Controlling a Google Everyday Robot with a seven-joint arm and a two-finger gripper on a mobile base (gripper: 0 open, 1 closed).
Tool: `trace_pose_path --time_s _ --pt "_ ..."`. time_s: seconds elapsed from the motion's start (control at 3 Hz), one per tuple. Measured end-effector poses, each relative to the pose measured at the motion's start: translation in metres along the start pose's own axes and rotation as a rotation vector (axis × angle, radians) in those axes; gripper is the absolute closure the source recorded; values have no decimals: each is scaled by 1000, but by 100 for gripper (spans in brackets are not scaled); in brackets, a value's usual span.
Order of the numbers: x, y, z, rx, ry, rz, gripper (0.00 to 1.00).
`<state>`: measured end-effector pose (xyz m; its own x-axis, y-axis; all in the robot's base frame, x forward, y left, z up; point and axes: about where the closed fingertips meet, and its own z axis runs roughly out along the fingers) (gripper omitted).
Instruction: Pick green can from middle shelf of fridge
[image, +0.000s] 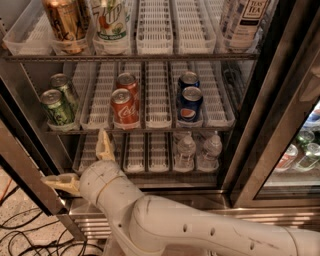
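Green can (56, 107), left end of middle shelf (158, 100), seemingly clear above the wide-spread jaws.

Green can (56, 107) upright, middle shelf (158, 100) far left; gripper (79, 160) below.

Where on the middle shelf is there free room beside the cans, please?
Three lanes are bare: between green cans and red cans, between red and Pepsi cans, and rightmost. Those three can lanes are empty. The open gripper sits below the left end of the shelf.
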<state>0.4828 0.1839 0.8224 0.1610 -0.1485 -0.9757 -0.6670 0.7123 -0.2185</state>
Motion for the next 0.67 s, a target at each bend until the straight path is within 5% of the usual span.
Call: trace_pose_path --time_s 0.67 --pt "2 -14 31 -38 -15 26 0"
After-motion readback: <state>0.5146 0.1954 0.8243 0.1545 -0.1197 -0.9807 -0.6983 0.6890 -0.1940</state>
